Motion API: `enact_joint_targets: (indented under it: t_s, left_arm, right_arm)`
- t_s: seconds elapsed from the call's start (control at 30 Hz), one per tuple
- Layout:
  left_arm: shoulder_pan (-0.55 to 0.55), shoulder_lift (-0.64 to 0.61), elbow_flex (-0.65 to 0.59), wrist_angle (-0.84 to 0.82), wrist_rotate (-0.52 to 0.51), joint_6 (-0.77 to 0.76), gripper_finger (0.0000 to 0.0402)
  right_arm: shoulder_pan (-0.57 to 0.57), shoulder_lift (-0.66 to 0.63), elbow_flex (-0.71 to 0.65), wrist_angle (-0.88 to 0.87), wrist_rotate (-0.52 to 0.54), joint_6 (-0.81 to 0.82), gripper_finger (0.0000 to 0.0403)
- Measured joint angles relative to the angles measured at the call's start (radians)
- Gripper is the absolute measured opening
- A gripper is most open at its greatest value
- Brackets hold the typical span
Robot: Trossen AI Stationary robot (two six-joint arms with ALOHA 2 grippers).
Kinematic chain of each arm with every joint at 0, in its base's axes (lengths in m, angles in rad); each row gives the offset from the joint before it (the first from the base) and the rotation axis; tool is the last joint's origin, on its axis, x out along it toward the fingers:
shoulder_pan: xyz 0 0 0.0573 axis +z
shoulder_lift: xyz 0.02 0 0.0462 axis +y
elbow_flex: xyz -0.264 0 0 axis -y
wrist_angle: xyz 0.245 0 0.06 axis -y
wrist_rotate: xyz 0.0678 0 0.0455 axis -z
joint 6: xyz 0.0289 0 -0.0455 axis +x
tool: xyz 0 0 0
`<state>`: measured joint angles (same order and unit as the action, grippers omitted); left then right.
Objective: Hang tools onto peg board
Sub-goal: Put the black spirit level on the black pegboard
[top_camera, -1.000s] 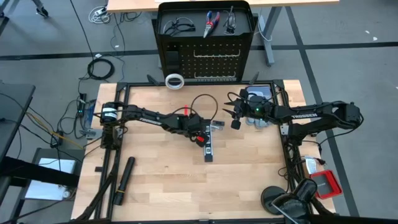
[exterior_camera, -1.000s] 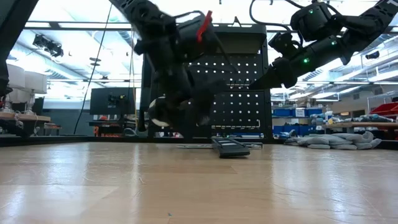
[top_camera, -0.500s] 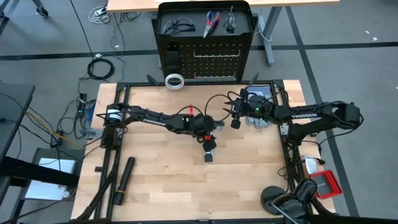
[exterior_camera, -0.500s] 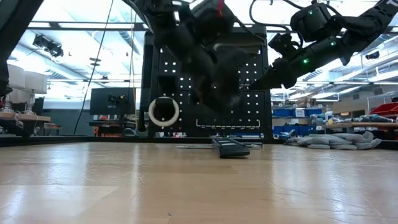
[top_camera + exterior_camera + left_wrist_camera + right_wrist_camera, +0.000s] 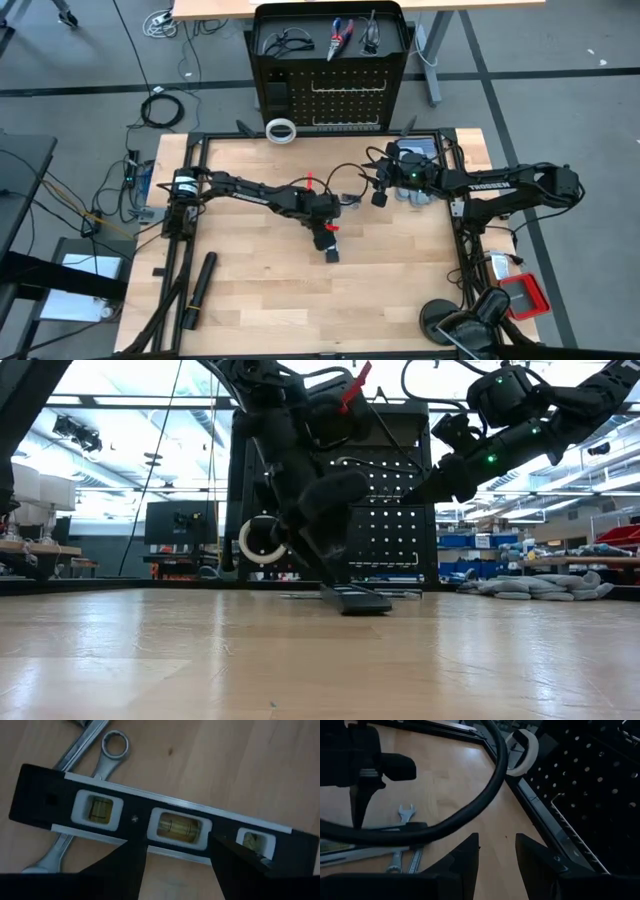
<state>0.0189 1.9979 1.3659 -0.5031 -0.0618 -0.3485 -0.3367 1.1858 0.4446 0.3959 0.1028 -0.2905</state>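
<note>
On the wooden worktop point(image 5: 260, 290), the left hand point(image 5: 329, 243) comes down over the black level point(image 5: 150, 827), a dark strip with three white-framed vials that lies flat just in front of the peg board point(image 5: 330, 70). Its two fingers point(image 5: 117, 870) stand apart, both at the same long edge of the strip, one to each side of the middle vial, and have not yet pinched it. Two silver wrenches point(image 5: 75, 795) lie partly under the level's far edge, touching it, so a clean grasp means squeezing only the strip's narrow sides and lifting straight up, leaving the wrenches where they are. Centring the grip on the middle vial should keep the long bar from tipping as it rises. The white tape ring point(image 5: 282, 130) sits at the peg board's foot, beside the worktop's far edge, while pliers point(image 5: 338, 38) and glasses point(image 5: 283, 43) rest in the board's top shelf. Right of the level, the right hand point(image 5: 380, 192) hovers above the worktop near the peg board, part-open and empty, clear of the left arm's path. A black cable point(image 5: 470, 810) loops between the two arms and could snag during the lift.
</note>
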Motion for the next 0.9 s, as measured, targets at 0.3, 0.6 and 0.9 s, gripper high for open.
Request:
enact_joint_targets:
  t_s: [0.3, 0.6, 0.9]
  left_arm:
    - [0.001, -0.021, 0.072, -0.323, -0.103, 0.081, 0.0217]
    - [-0.008, -0.024, 0.211, -0.450, -0.139, 0.248, 0.0217]
    - [-0.013, -0.024, 0.231, -0.574, -0.203, 0.626, 0.0217]
  right_arm:
    - [0.000, 0.000, 0.000, 0.000, 0.000, 0.000, 0.0138]
    - [0.000, 0.000, 0.000, 0.000, 0.000, 0.003, 0.0138]
    - [0.000, 0.000, 0.000, 0.009, 0.000, 0.003, 0.0138]
